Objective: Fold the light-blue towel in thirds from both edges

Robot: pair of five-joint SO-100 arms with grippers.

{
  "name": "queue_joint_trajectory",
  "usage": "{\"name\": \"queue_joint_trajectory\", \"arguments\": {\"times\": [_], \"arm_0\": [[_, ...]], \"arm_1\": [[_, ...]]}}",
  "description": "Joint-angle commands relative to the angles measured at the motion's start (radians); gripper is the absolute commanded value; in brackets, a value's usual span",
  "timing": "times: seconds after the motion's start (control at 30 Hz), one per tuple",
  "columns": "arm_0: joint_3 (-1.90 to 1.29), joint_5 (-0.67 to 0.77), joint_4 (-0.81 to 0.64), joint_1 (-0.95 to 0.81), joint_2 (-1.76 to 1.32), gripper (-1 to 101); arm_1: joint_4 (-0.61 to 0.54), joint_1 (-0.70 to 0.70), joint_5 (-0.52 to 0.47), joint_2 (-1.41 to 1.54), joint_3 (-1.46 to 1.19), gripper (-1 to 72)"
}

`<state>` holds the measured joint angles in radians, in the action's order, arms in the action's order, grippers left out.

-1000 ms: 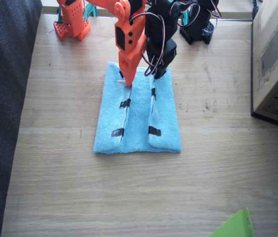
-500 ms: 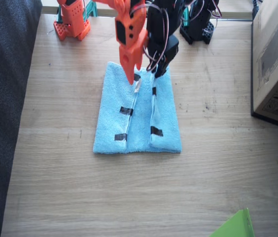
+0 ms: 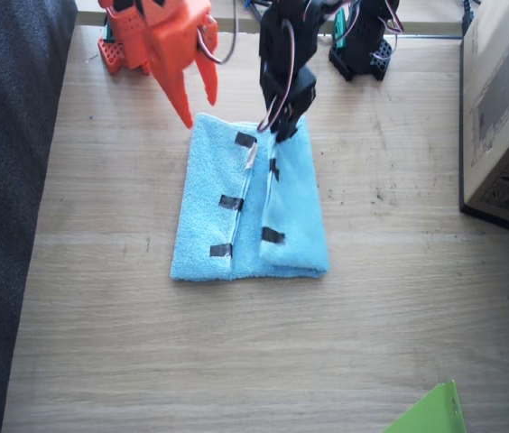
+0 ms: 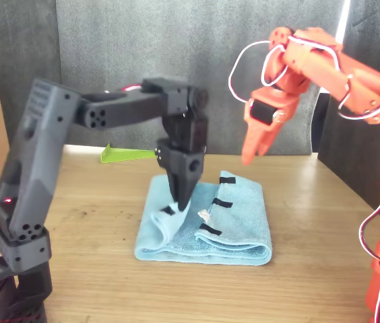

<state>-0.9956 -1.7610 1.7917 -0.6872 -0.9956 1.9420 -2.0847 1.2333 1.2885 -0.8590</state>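
Note:
The light-blue towel [image 3: 250, 207] lies folded on the wooden table, both short edges turned in toward the middle. One flap lies flat with three black tape strips [image 3: 229, 202] showing. My left gripper [image 3: 282, 131], black, is shut on the far end of the other flap's edge [image 4: 170, 212] and holds it slightly raised. My right gripper [image 3: 198, 101], orange, hangs open above the towel's far corner, clear of the cloth; in the front view this right gripper [image 4: 249, 147] is above the towel [image 4: 240, 225].
A cardboard box [image 3: 505, 108] stands at the table's side beyond the left arm. A lime-green sheet [image 3: 430, 413] pokes in at the near edge. Dark fabric [image 3: 2, 198] borders the table beside the right arm. Both arm bases [image 3: 128, 45] stand at the far edge.
The right gripper has let go of its flap, opened, and lifted back and outward off the towel. The left gripper has dragged its flap's far end slightly toward the middle.

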Motion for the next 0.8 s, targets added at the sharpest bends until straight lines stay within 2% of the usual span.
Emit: {"name": "queue_joint_trajectory", "arguments": {"times": [0.0,0.43,0.63,0.7,0.77], "arm_0": [[0.081,-0.025,0.044,-0.008,-0.003,0],[0.282,-0.040,0.152,0.034,0.106,0],[0.456,-0.035,0.259,0.046,0.235,17],[0.466,-0.041,0.264,0.038,0.235,32],[0.466,-0.049,0.267,0.020,0.218,35]], "arm_1": [[0.002,0.038,-0.002,0.058,-0.021,27.4],[0.000,0.052,-0.011,0.101,-0.117,27.2],[-0.014,0.084,-0.015,0.101,-0.156,27.2],[-0.025,0.095,-0.017,0.103,-0.179,27.2],[-0.035,0.106,-0.020,0.103,-0.202,27.2]]}}
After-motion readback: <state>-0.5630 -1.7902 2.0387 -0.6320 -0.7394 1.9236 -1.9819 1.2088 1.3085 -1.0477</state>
